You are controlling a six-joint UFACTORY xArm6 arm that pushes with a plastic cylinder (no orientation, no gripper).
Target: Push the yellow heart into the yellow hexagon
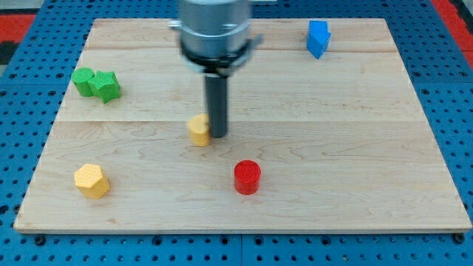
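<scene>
The yellow heart (198, 129) sits near the middle of the wooden board (340, 148). My tip (216, 136) is right beside it, on its right side in the view, and looks like it is touching it. My tip is only a plain rod, so it holds nothing. The yellow hexagon (92, 180) lies far off, near the view's bottom left. A red cylinder (247, 177) stands below my tip. A green block (97, 83) is at the left and a blue block (318, 38) at the top right.
</scene>
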